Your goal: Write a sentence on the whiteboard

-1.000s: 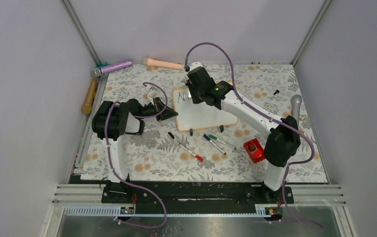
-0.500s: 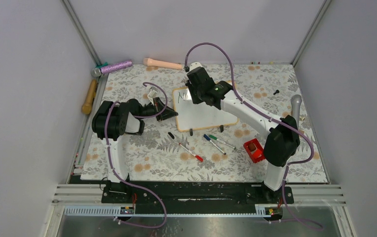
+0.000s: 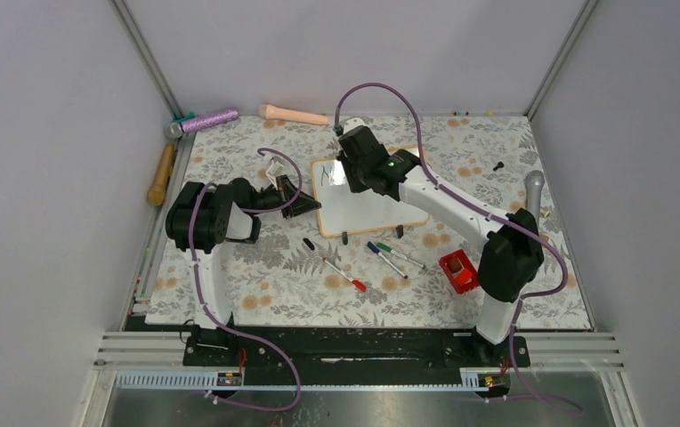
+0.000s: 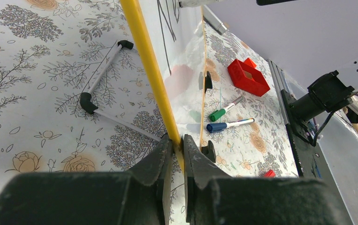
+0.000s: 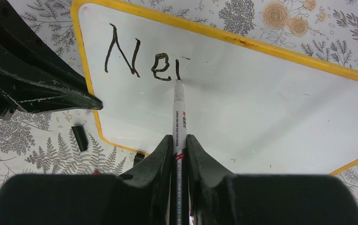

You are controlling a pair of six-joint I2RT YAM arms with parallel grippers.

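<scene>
The whiteboard (image 3: pixel 372 212) is tilted up over the flowered table, its frame yellow-toned in the wrist views. My left gripper (image 4: pixel 177 140) is shut on the whiteboard's left frame edge (image 4: pixel 145 56), near a lower corner. My right gripper (image 5: pixel 179 139) is shut on a white marker (image 5: pixel 179 105), and the marker's tip touches the whiteboard (image 5: pixel 261 103). The sentence (image 5: pixel 142 58) reads "Ne" plus one upright stroke, in black at the board's top left. From above, the right gripper (image 3: pixel 347 173) covers most of this writing.
Red (image 3: pixel 344 275), blue (image 3: pixel 386 259) and green (image 3: pixel 400 256) markers lie in front of the board, with a black cap (image 3: pixel 308 243) and a red box (image 3: pixel 457 271). A silver tool (image 3: pixel 533 191) lies at the right. A purple roller (image 3: pixel 207 119), a peach handle (image 3: pixel 292 114) and a wooden handle (image 3: pixel 160 174) lie at the back left.
My right gripper has shifted a little down the board with the marker. The left arm and the board have not moved.
</scene>
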